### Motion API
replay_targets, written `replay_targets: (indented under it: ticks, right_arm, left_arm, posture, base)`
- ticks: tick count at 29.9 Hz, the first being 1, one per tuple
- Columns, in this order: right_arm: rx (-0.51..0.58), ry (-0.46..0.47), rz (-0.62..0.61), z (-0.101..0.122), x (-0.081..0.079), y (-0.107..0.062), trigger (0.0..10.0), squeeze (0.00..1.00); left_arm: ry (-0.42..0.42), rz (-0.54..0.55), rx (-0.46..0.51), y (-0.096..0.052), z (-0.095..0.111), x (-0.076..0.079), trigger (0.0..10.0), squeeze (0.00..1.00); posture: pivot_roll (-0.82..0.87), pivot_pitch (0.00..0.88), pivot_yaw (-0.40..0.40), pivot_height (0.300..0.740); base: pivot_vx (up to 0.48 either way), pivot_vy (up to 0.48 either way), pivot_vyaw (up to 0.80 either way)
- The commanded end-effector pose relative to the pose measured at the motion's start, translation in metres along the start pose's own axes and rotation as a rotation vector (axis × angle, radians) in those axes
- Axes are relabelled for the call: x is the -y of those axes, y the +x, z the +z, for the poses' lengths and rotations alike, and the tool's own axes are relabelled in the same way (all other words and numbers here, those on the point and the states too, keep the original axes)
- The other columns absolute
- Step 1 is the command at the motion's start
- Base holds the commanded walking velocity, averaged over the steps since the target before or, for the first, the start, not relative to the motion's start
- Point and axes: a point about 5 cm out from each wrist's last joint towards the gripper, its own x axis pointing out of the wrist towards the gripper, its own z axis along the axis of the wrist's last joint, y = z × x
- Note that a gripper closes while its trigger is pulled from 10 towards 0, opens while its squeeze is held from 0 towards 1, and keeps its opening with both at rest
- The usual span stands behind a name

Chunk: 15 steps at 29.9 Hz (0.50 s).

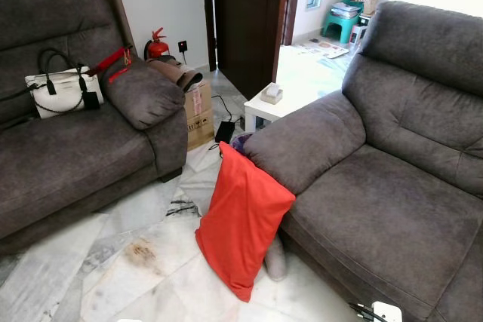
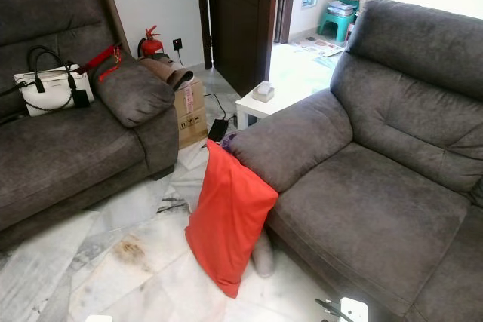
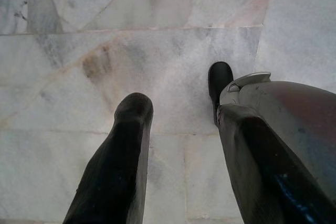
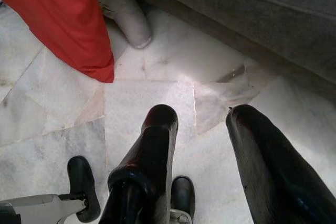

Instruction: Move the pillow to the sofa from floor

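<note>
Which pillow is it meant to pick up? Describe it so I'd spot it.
Find the grey sofa on the right. Propped on the marble floor against its armrest is the pillow: bright orange-red, unlike the small grey cushion tucked behind it.

A grey cushion (image 1: 276, 258) sits mostly hidden behind the red pillow (image 1: 241, 216).

Left gripper (image 3: 181, 108) and right gripper (image 4: 202, 116) hang down, fingers parted.

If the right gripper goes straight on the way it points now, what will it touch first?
Most likely the bare marble floor. The right gripper points down at it with open fingers. The red pillow lies off to one side, though depth is hard to judge.
</note>
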Motion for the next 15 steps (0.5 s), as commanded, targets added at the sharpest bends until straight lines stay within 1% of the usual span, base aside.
replay_targets:
  ticks: [1, 3, 15]
  right_arm:
    - [-0.145, -0.112, 0.143, -0.0275, -0.0309, -0.0021, 10.0, 0.0]
    - [-0.149, -0.127, 0.138, -0.0274, -0.0311, -0.0019, 10.0, 0.0]
    - [-0.149, -0.127, 0.138, -0.0274, -0.0311, -0.0019, 10.0, 0.0]
  left_arm:
    - [-0.192, 0.086, -0.05, -0.0108, -0.0333, -0.0286, 10.0, 0.0]
    - [-0.192, 0.085, -0.049, -0.0109, -0.0334, -0.0285, 10.0, 0.0]
    - [-0.192, 0.085, -0.049, -0.0109, -0.0334, -0.0285, 10.0, 0.0]
  posture:
    - [0.18, 0.0, -0.026, 0.74]
    - [0.18, 0.0, -0.027, 0.74]
    - [0.18, 0.0, -0.027, 0.74]
  base:
    - [0.0, 0.0, 0.0]
    - [0.0, 0.0, 0.0]
    - [0.0, 0.0, 0.0]
